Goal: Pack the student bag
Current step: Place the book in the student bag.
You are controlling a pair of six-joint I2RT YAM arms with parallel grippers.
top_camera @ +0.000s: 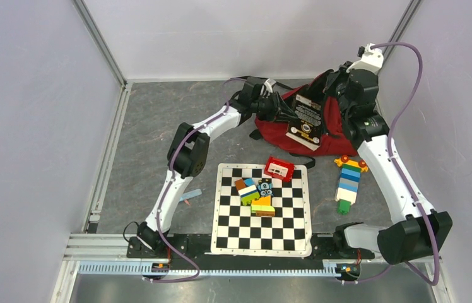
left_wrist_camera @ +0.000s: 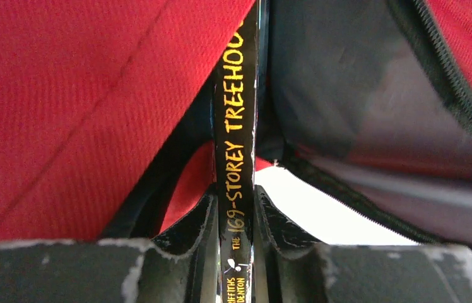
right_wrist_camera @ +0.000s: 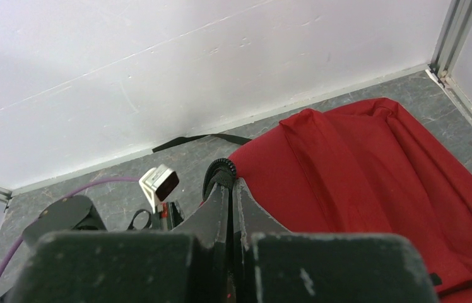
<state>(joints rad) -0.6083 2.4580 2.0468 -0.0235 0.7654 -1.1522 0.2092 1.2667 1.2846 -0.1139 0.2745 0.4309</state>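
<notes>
One left tool (left_wrist_camera: pixel 236 208) seemingly meets student bag's (top_camera: pixel 274 132) mouth.

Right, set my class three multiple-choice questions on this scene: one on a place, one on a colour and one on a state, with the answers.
1. Where does the small red box lie?
A) at the far edge of the checkerboard mat
B) at the mat's near edge
C) off the mat, to its left

2. What colour is the lettering on the spine of the book?
A) white
B) yellow
C) green

3. How does the left gripper stand?
A) wide open, holding nothing
B) shut on the small red box
C) shut on the book

Answers:
1 A: the top view shows the box at the mat's far edge, nearest the student bag.
2 B: the left wrist view shows yellow letters on a black spine.
3 C: its fingers press the spine from both sides at the bag's mouth.
</notes>
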